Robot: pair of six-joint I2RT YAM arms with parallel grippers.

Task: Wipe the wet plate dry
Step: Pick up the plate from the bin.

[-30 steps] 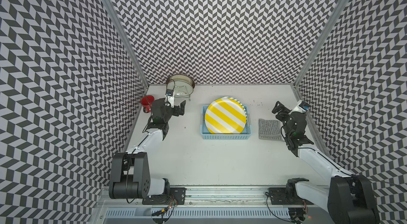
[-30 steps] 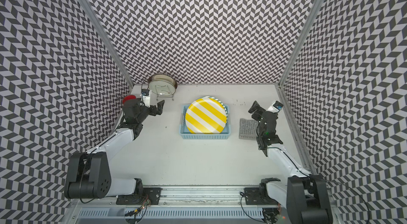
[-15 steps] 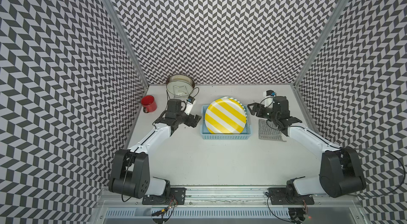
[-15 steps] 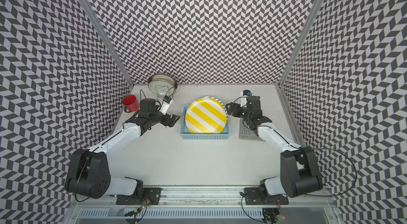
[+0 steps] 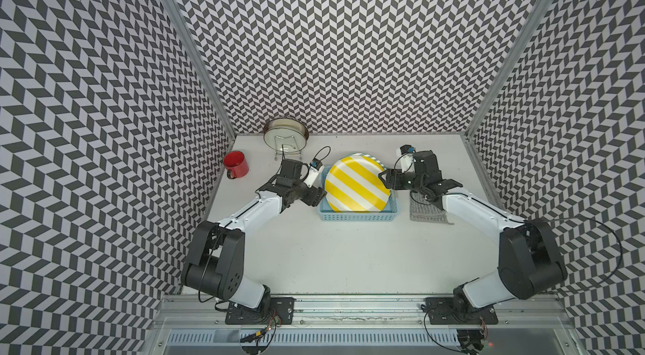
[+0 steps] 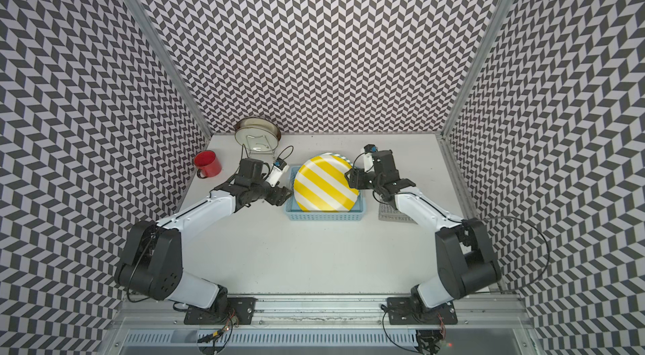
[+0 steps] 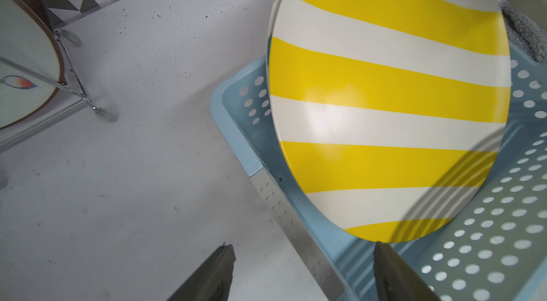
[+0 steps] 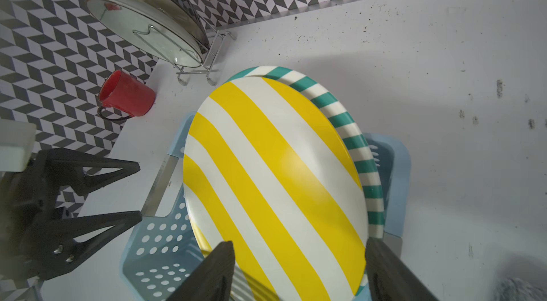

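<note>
Nearest the rail the counter lies bare. Beyond it, about mid-counter, stands the pale blue perforated basket. The yellow-and-white striped plate leans in it on edge, face toward the rail, with a teal-striped plate tucked behind.

Taking the basket as the dial's centre, the grey cloth lies flat on the counter at 3 o'clock, just beside the basket wall. The right forearm passes above its far end, and neither end effector holds it.

The left end effector sits at 9 o'clock of the yellow plate. In the left wrist view its fingers stand apart, with the basket's rim between them and nothing clamped. The right end effector is at about 2 o'clock, and in the right wrist view its fingers are likewise apart. The yellow plate's rim lies between them, but I cannot tell whether they touch it.

Farther back are a red mug at 10 o'clock and a wire rack with a pale plate at 11 o'clock, against the far wall.

By my reading the task has hardly begun, since the plate is not lifted and the cloth is unused. A glare patch shows on the plate, but no droplets can be made out. Gripping the plate, fetching the cloth and the wiping itself all remain.
</note>
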